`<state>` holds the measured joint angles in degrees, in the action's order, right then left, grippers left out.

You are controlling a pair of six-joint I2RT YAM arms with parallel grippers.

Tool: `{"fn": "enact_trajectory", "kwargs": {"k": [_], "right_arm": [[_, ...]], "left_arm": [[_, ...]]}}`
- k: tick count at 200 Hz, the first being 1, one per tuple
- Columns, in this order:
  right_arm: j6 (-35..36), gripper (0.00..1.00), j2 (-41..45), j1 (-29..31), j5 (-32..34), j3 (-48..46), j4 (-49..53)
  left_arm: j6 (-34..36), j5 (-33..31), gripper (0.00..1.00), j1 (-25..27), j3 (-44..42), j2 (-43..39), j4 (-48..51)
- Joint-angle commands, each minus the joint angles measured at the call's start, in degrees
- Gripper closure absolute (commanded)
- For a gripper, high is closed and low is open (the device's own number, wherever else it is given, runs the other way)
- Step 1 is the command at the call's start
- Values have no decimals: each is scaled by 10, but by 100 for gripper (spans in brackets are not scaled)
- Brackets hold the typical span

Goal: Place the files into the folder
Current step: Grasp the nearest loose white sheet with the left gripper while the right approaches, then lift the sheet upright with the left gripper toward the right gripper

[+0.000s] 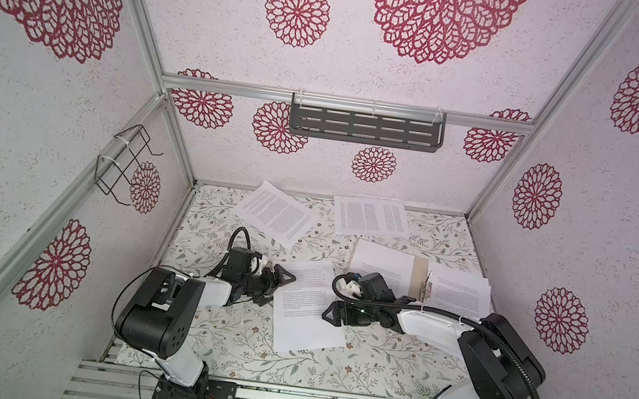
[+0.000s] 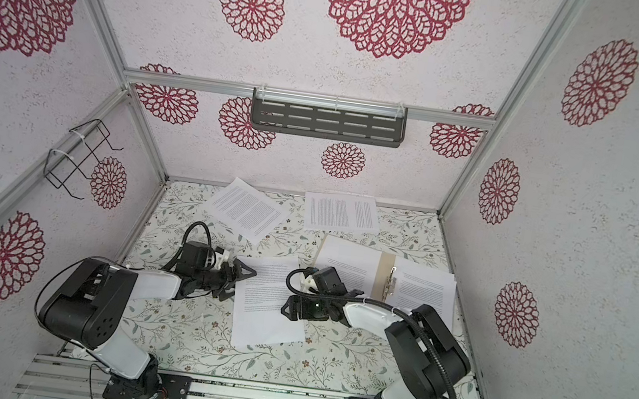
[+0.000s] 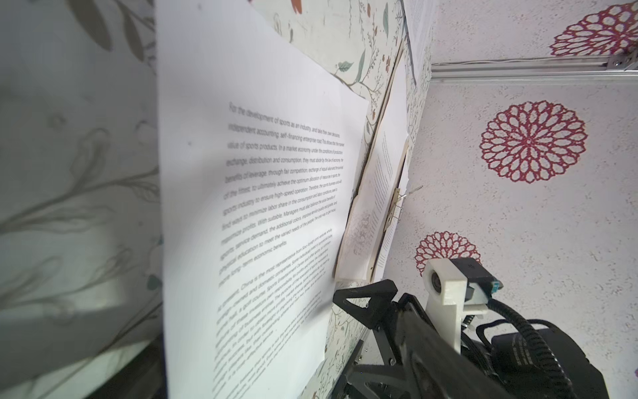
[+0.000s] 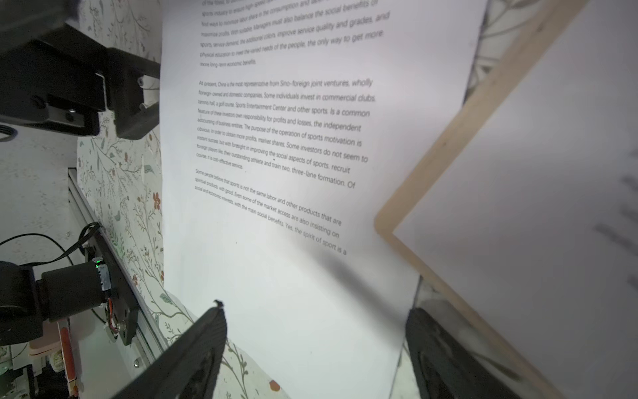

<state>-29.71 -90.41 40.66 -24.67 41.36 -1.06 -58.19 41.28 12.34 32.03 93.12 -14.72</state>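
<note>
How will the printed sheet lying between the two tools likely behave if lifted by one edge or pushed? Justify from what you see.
The printed sheet looks thin and lies flat on the floral table cover, so lifted by one edge it would probably droop. Pushed, it would likely slide or buckle, not tip.

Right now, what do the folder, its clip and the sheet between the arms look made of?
The folder: matte tan card, going by its stiff flat edge. The clip: probably thin metal, silvery and glinting. The sheet: thin matte white paper, printed.
</note>
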Motion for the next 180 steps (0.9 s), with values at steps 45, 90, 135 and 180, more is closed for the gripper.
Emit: {"fn": "enact_trajectory", "kwargs": {"k": [45,90,135,180], "right_arm": [[-21,16,-29,14,-9,-29,-22],[-27,15,-14,14,-12,-31,-21],[-16,8,44,5,-4,-11,2],[35,1,100,-58,4,61,102]], "left_arm": [[9,-75,31,23,11,-52,116],[6,-110,46,23,9,-119,175],[8,-115,84,24,12,-124,177],[1,-113,100,24,26,-112,169]]}}
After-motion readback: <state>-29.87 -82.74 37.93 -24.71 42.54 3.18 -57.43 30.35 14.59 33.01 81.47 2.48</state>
